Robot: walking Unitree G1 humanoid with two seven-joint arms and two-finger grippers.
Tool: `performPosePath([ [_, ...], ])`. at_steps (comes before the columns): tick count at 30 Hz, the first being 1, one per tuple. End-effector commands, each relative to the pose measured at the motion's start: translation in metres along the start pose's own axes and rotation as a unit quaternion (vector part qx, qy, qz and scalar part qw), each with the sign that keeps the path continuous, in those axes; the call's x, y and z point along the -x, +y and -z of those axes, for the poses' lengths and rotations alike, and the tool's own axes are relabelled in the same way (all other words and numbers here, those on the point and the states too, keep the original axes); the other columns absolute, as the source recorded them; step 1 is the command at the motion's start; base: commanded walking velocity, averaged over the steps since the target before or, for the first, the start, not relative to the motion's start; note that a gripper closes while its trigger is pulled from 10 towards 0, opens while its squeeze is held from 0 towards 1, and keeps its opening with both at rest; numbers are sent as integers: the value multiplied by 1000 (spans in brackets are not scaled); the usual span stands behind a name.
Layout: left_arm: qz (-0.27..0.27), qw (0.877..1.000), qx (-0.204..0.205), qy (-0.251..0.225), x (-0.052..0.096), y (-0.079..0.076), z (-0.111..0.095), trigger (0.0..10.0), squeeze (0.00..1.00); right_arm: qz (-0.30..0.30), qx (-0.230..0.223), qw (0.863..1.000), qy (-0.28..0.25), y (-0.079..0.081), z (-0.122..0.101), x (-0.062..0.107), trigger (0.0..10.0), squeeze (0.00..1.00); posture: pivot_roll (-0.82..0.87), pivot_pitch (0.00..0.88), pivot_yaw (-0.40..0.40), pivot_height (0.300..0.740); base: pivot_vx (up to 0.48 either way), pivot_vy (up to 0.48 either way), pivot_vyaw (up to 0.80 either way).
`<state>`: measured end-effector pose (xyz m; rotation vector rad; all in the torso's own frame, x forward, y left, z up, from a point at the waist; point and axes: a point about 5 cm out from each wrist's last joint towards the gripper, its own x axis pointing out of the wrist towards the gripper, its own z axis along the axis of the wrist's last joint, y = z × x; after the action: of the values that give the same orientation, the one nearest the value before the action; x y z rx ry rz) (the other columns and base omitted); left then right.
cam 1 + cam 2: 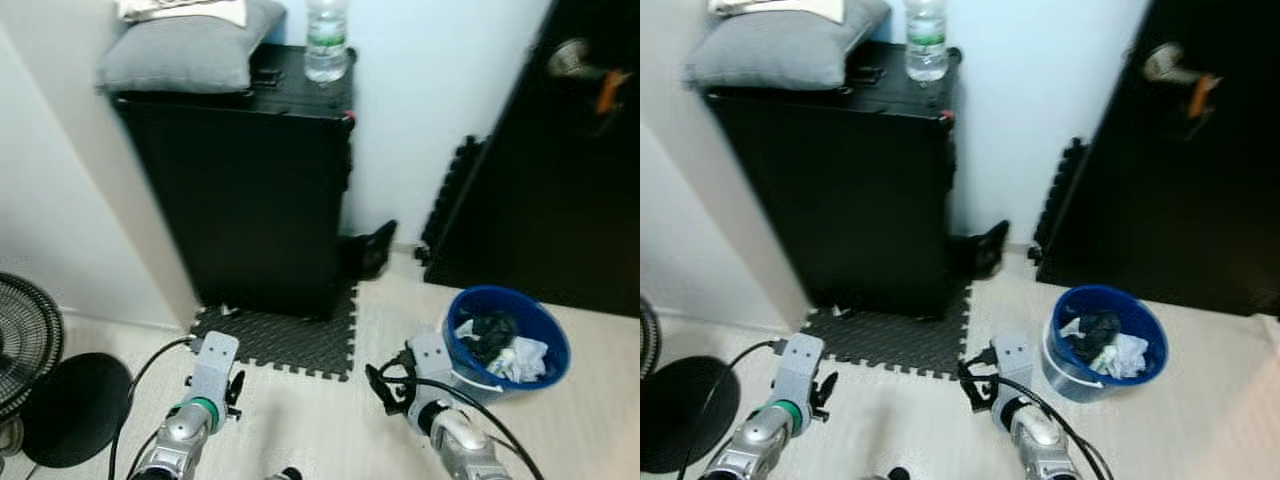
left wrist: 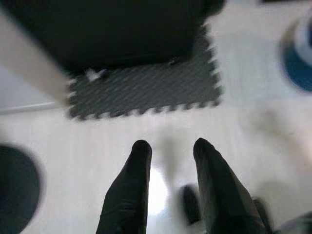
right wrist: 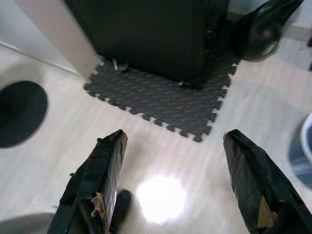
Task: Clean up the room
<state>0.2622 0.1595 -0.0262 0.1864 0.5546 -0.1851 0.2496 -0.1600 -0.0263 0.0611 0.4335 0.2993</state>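
Observation:
A blue bin (image 1: 505, 345) stands on the pale floor at the right, holding crumpled white paper (image 1: 522, 358) and a dark cloth (image 1: 492, 332). My left gripper (image 2: 170, 146) hangs low over the bare floor, open, with nothing between its fingers. My right gripper (image 3: 173, 134) is open wide, also over bare floor, just left of the bin. Both forearms (image 1: 205, 395) (image 1: 440, 400) show at the bottom of the eye views. On the black cabinet (image 1: 250, 190) lie a grey pillow (image 1: 185, 50) and a clear water bottle (image 1: 326, 40).
A dark foam mat (image 1: 290, 335) lies under the cabinet's front. A black round object (image 1: 375, 250) sits by the wall. A black door (image 1: 560, 160) closes the right side, and a fan with a round base (image 1: 70, 405) stands at the left. A small dark thing (image 3: 122, 202) lies under the grippers.

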Motion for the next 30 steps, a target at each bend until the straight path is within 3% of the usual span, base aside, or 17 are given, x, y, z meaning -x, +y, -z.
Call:
performPosePath([
  [1,-7,1000,-4,21,4,6,12,10000,0,-6,-4,1000,6,4,2,-1,10000,0,37,0,17,740,0,0,763],
  [8,-17,999,-19,24,3,7,11,10000,0,-8,-4,1000,5,5,1,-2,10000,0,39,0,17,740,0,0,763],
  [30,-15,1000,-16,22,3,8,10,10000,0,-3,-15,1000,2,5,1,-2,10000,0,38,0,19,740,0,0,751],
])
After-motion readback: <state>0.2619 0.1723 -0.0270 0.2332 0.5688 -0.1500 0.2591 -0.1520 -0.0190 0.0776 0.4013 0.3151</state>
